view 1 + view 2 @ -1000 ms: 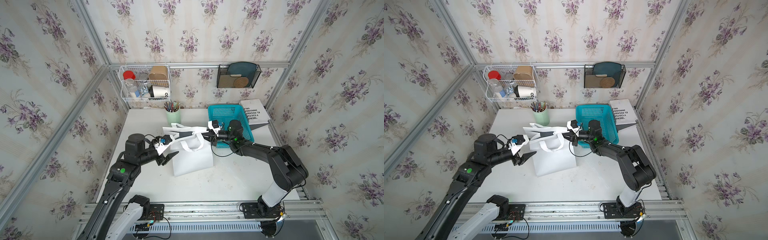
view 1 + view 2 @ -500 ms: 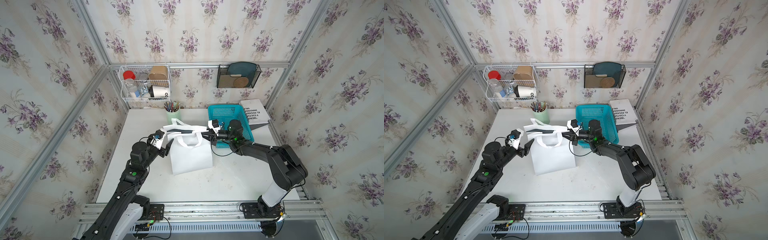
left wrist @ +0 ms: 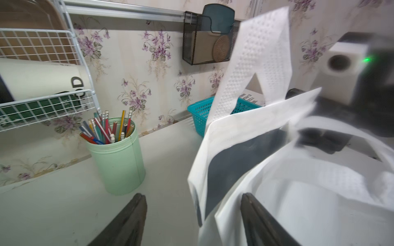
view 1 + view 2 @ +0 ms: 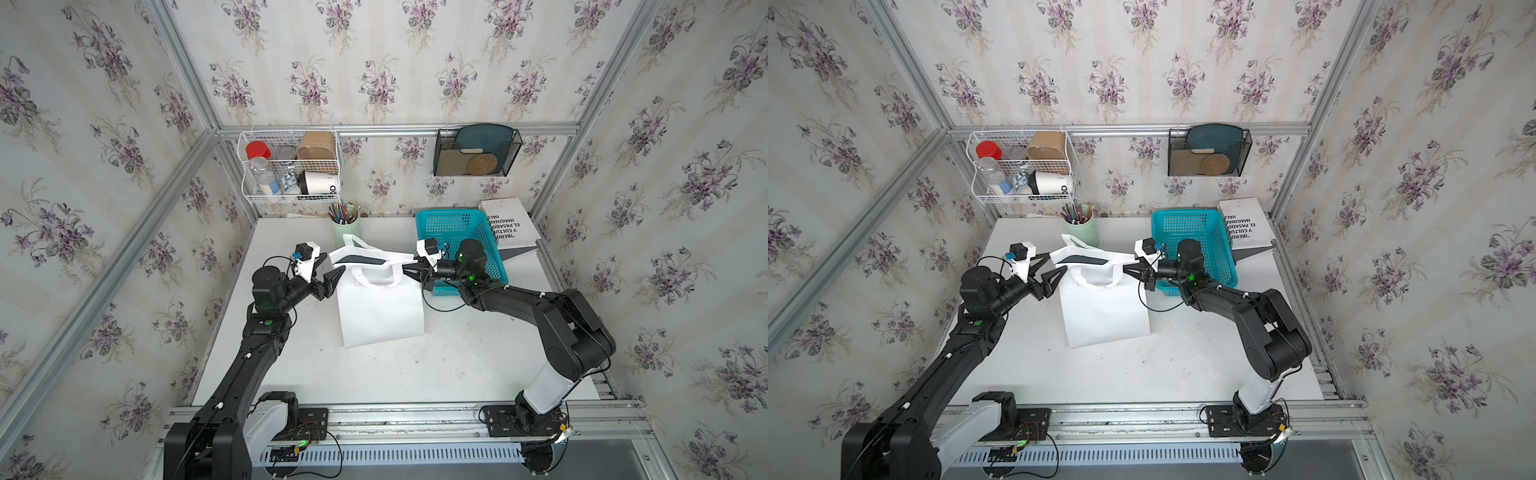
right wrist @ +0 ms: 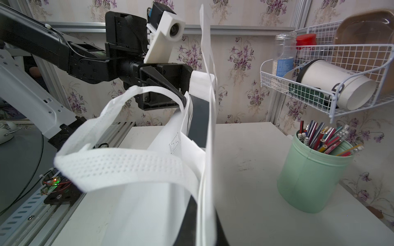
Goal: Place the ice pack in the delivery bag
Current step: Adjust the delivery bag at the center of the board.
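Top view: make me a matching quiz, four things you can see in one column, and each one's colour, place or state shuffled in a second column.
Column one
1. bag
2. basket
3. cup
4. right gripper

Column two
A. shut on the bag's rim
B. mint green, holds pencils
C. turquoise, beside the book
D. white, standing upright

Pairs: 1-D, 2-C, 3-B, 4-A
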Available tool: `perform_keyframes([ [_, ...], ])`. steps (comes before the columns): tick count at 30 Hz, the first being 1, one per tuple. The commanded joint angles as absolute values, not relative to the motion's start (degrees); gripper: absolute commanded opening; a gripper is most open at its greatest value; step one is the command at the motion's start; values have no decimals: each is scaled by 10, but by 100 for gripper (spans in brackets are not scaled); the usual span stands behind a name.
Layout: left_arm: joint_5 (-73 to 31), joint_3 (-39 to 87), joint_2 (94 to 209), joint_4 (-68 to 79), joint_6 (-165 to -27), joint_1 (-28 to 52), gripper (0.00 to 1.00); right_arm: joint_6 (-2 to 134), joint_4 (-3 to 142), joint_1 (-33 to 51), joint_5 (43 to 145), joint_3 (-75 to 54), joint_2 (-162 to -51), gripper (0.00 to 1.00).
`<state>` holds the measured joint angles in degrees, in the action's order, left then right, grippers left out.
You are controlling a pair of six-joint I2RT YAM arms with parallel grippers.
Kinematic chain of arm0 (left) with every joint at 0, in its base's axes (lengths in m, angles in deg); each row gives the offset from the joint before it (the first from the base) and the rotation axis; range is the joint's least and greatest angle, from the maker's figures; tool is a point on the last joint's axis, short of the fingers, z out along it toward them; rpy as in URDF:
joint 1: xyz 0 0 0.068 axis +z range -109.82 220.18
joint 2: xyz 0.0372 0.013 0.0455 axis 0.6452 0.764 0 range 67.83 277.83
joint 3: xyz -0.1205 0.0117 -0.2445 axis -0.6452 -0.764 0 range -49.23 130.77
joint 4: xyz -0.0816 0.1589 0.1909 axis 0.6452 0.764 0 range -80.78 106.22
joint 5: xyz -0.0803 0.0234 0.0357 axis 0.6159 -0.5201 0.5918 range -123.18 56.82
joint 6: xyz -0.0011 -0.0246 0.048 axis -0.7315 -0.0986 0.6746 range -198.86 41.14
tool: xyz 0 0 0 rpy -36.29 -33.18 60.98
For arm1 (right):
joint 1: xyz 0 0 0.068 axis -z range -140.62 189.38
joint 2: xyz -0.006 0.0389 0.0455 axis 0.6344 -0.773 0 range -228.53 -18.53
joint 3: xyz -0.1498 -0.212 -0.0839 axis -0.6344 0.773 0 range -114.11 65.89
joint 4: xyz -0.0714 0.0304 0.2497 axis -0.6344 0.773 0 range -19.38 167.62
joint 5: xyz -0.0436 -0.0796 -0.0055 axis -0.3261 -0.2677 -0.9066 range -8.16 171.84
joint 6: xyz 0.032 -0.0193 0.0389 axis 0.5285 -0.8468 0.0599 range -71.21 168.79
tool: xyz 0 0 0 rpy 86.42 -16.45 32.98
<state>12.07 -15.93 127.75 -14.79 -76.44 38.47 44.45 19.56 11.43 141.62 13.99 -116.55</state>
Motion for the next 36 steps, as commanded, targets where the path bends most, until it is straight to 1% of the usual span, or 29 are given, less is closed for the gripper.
perform_keyframes([
  [1, 269, -147, 1310, -203, -807, 390, 71, 458, 163, 114, 1427, 137, -1167, 0],
  [3, 313, -137, 1336, -203, -814, 390, 69, 459, 163, 114, 1427, 136, -1168, 0],
  [5, 330, -133, 1348, -192, -807, 390, 68, 460, 163, 114, 1426, 135, -1169, 0],
  [9, 294, -136, 1338, -133, -743, 390, 63, 458, 168, 114, 1426, 135, -1166, 0],
  [10, 289, -134, 1336, -114, -728, 390, 58, 458, 170, 114, 1426, 136, -1165, 0],
  [13, 295, -128, 1342, -97, -707, 390, 38, 458, 173, 114, 1427, 136, -1165, 0],
  [14, 303, -126, 1346, -97, -708, 390, 34, 458, 173, 114, 1426, 136, -1164, 0],
  [15, 312, -124, 1349, -97, -708, 390, 31, 459, 174, 114, 1426, 135, -1165, 0],
  [18, 322, -125, 1348, -99, -705, 390, 29, 463, 173, 114, 1424, 135, -1166, 0],
  [19, 323, -128, 1344, -100, -701, 390, 27, 463, 175, 113, 1422, 135, -1166, 0],
  [23, 313, -133, 1330, -86, -680, 393, 1, 448, 214, 115, 1402, 130, -1164, 0],
  [25, 312, -131, 1325, -71, -675, 397, 0, 422, 264, 116, 1382, 121, -1162, 0],
  [28, 333, -126, 1317, -48, -662, 408, 0, 380, 363, 118, 1344, 90, -1163, 6],
  [31, 338, -116, 1310, -4, -639, 418, 0, 372, 370, 122, 1344, 87, -1160, 14],
  [32, 335, -113, 1308, 10, -633, 420, 0, 372, 362, 122, 1350, 90, -1157, 18],
  [34, 338, -110, 1305, 22, -627, 422, 0, 381, 339, 122, 1364, 99, -1153, 34],
  [36, 344, -108, 1306, 23, -625, 422, 0, 387, 318, 122, 1386, 107, -1152, 46],
])
